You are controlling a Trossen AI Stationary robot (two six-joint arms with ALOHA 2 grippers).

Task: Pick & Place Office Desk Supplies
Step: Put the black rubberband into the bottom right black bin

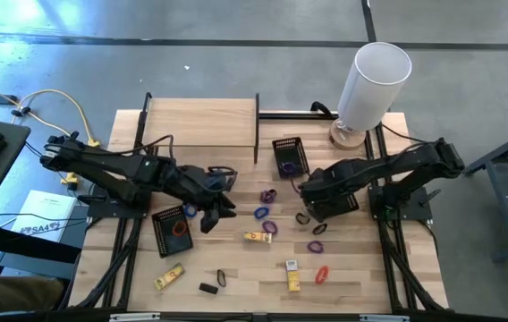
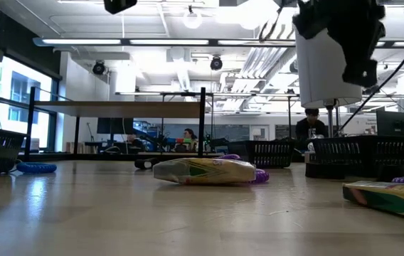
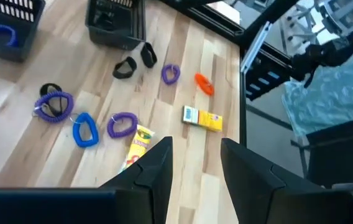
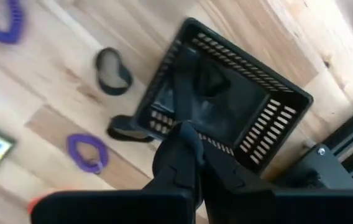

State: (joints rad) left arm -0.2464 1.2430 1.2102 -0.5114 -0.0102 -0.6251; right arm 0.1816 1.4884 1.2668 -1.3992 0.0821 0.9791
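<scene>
From above, the left claw point(image 1: 219, 204) hovered just beside the near-left mesh tray point(image 1: 171, 231), its fingers apart with nothing between them. That tray held a red loop point(image 1: 180, 228), and a blue loop point(image 1: 189, 211) lay just outside its far corner. The step in hand looked like reaching for the next loose item; the yellow packet point(image 1: 256, 237), lying just right of that tray on the wooden surface point(image 1: 236, 286), seemed the nearest candidate. To do it well, the claw should come down square across the packet's narrow side. The right claw point(image 1: 308, 195) sat closed on a black band, well right of the tray, beside a second mesh tray point(image 1: 291, 156) whose contents I could not tell.

At table height, the packet point(image 2: 203, 171) lay flat, a purple loop point(image 2: 261, 176) just behind it.

The left wrist view showed parted fingers point(image 3: 158, 168) above that packet point(image 3: 138, 144), with blue point(image 3: 86, 129) and purple loops point(image 3: 122, 124) beside it.

The right wrist view showed closed fingers point(image 4: 186, 149) over a tray point(image 4: 251, 146) that held black bands.
</scene>
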